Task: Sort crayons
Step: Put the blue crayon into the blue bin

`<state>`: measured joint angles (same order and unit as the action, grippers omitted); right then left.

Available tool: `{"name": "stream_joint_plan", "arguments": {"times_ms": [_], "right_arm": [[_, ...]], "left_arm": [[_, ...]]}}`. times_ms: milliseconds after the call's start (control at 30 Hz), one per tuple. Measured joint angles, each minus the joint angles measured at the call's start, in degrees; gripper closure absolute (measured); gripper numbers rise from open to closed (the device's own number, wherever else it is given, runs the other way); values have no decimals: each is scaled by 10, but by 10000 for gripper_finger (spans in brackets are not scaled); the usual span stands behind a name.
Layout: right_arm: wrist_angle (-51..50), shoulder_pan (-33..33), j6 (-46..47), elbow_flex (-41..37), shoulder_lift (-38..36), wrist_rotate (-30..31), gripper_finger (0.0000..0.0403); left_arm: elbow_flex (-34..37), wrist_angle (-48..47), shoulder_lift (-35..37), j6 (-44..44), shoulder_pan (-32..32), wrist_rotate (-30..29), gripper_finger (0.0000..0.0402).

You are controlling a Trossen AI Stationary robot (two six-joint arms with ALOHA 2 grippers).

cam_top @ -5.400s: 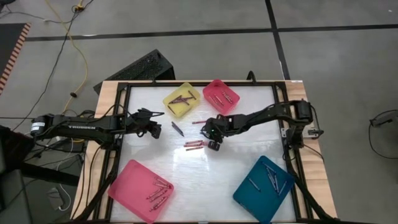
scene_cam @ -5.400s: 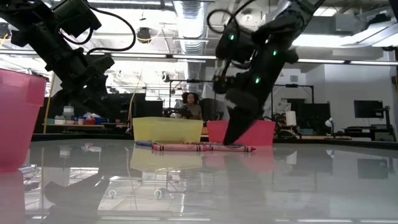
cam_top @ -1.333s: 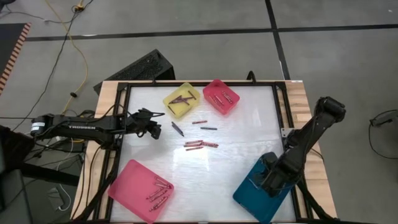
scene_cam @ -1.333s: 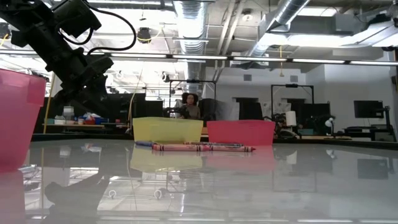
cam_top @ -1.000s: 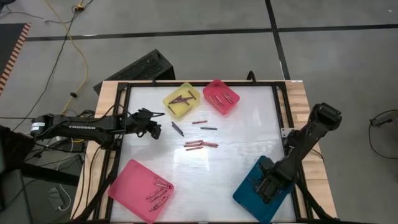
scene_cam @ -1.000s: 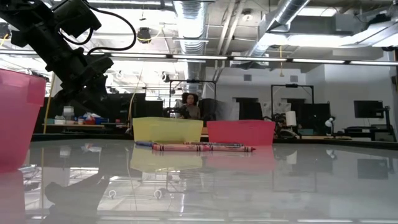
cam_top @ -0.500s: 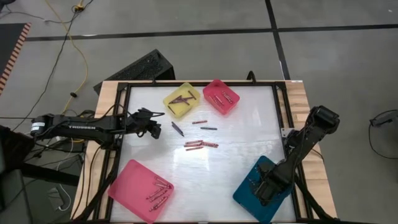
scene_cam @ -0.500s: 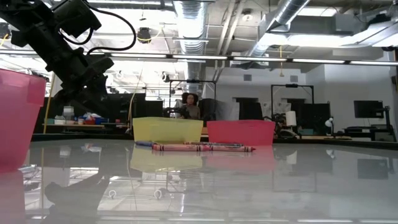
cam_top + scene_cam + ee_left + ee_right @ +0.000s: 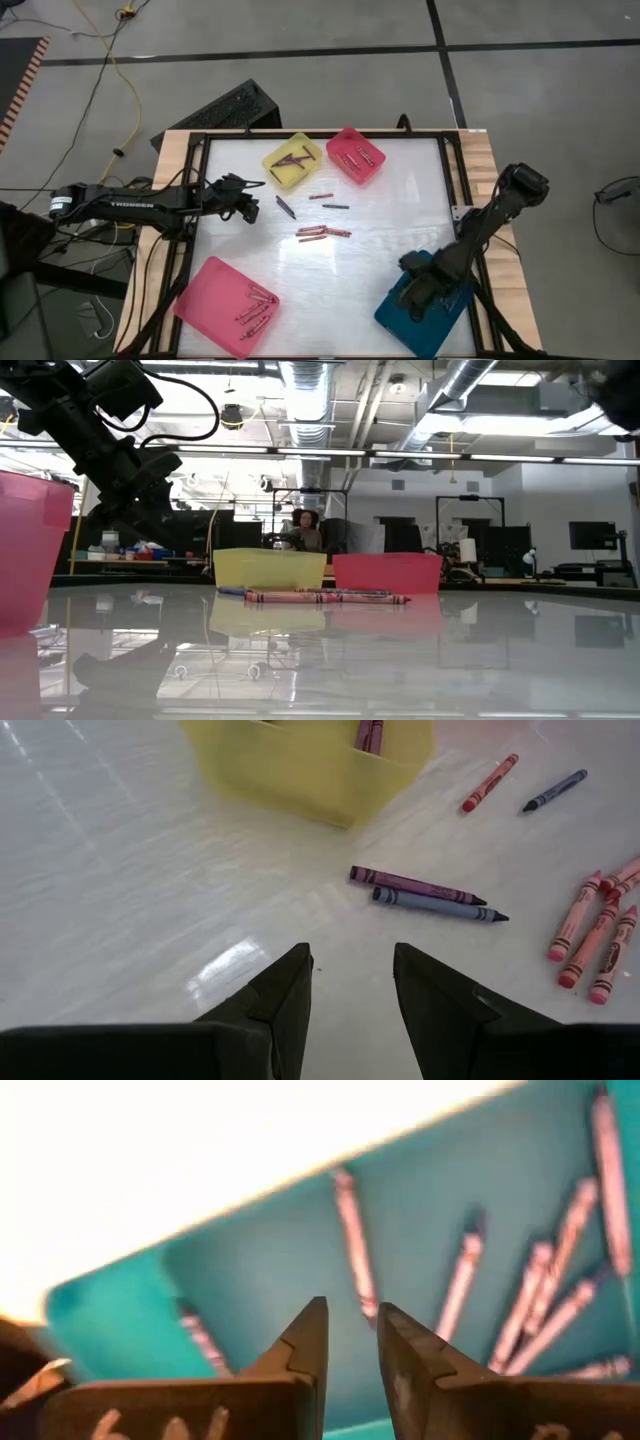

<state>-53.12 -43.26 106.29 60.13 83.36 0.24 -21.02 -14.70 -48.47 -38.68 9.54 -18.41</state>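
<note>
Loose crayons lie flat on the white table: a purple one point(image 9: 415, 882) and a grey-blue one point(image 9: 440, 905) side by side, a red point(image 9: 490, 782) and a dark blue point(image 9: 555, 790) farther off, and a red cluster point(image 9: 322, 232). My left gripper point(image 9: 350, 990) hovers open near the table's left edge, a little short of the purple and grey-blue pair point(image 9: 285, 207). My right gripper point(image 9: 350, 1345) points down over the teal tray point(image 9: 400, 320), open by a narrow gap with nothing between its fingers. Several crayons point(image 9: 460, 1285) lie on that tray's floor.
A yellow tray point(image 9: 293, 160) and a small pink tray point(image 9: 356, 155) stand at the far edge. A larger pink tray point(image 9: 228, 305) sits near left. All hold crayons. A black frame point(image 9: 190, 230) borders the table. A person point(image 9: 305, 532) sits far behind in the room.
My right gripper has risen a little, moved from the table's middle to over the teal tray and rolled about its wrist. The left arm and the loose crayons have stayed put.
</note>
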Motion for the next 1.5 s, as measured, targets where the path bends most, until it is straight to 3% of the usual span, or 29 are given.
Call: {"name": "stream_joint_plan", "arguments": {"times_ms": [133,333,667,933,1333,1500], "right_arm": [[2,62,-114,14,-39,2,318],[2,168,-277,15,-67,61,319],[78,319,-622,15,-44,67,319],[158,410,-810,15,-8,87,313],[275,477,-947,15,109,87,204],[307,490,-978,15,151,87,182]], "left_arm": [[0,0,0,-1,0,0,269],[0,0,0,-1,0,0,269],[0,0,0,-11,0,-4,269],[0,2,0,-15,0,-5,269],[0,0,0,-16,0,-5,269],[0,0,0,-17,0,-10,269]]}}
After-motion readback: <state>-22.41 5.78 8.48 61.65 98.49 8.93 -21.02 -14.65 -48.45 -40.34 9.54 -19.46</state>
